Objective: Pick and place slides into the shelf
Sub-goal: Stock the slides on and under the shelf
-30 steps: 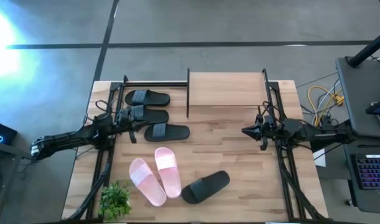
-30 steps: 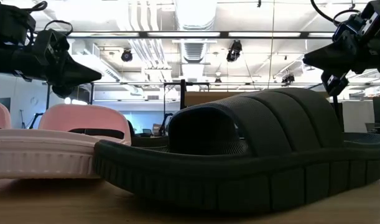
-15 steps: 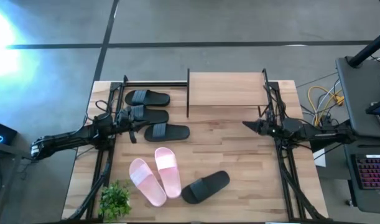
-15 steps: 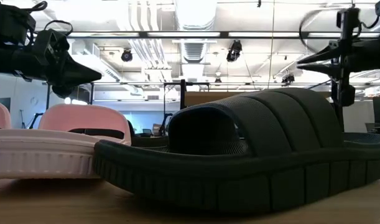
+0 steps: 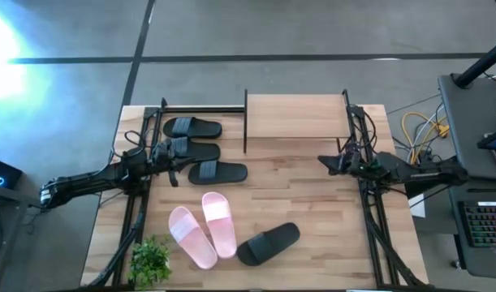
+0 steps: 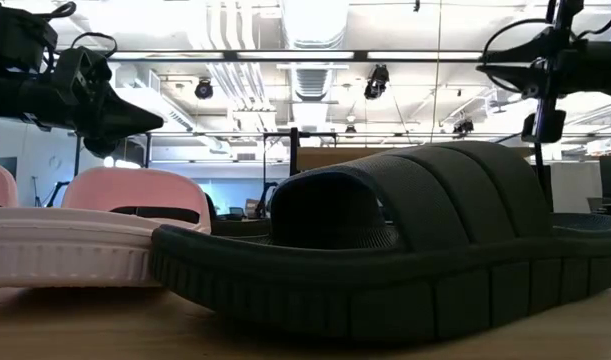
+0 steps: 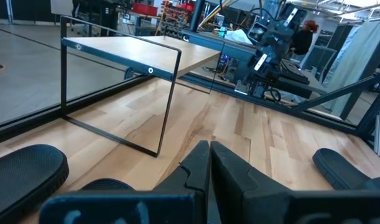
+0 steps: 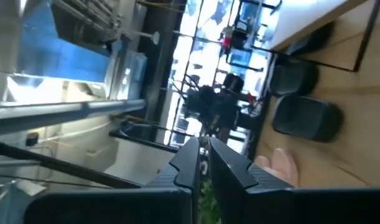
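Room behind partly hidden by black slide in low view.

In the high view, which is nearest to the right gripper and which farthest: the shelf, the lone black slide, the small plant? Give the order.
Measured from the right gripper, at the table's right side:
1. The shelf, just beyond it at the far edge.
2. The lone black slide, toward the near edge, centre.
3. The small plant, in the near-left corner.

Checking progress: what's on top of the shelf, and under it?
The shelf top is bare, no slides on it. In the left wrist view, only bare table shows beneath its near corner; from above, the plank hides the rest.
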`<state>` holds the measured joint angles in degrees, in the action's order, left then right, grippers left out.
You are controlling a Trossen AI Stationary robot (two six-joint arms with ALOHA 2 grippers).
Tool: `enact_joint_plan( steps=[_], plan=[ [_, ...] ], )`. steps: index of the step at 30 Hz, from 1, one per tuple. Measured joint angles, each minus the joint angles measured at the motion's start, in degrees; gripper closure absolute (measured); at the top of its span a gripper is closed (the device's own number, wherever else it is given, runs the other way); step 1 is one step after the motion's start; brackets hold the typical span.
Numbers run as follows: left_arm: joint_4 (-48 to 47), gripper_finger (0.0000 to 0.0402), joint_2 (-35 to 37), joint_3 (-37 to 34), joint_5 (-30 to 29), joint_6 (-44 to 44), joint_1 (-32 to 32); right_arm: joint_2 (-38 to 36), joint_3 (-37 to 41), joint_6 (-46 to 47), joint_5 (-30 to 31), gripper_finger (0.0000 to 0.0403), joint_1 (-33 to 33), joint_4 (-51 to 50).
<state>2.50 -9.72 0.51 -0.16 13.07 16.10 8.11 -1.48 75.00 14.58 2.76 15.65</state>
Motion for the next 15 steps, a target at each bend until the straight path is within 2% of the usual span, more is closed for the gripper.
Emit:
enact_joint_plan(
  steps=[5, 8, 11, 13, 15],
  plan=[
    [0.00, 0.0402, 0.00, 0.00, -0.02, 0.00, 0.02, 4.07, 0.00, 0.72, -0.91, 0.0374, -0.04, -0.30],
    [0.00, 0.0402, 0.00, -0.01, -0.03, 0.00, 0.01, 6.88, 0.00, 1.01, -7.09, 0.0374, -0.02, 1.07],
    [0.00, 0.0402, -0.01, 0.00, -0.15, 0.00, -0.01, 10.59, 0.02, 0.76, -13.73, 0.0374, -0.02, 7.93],
    [-0.02, 0.0402, 0.00, 0.01, -0.17, -0.01, -0.01, 13.34, -0.02, 0.76, -15.99, 0.0374, 0.00, 13.01],
    [0.00, 0.0402, 0.00, -0.01, -0.17, 0.01, -0.01, 16.20, -1.16, 0.51, -16.59, 0.0374, 0.00, 13.18]
  ],
)
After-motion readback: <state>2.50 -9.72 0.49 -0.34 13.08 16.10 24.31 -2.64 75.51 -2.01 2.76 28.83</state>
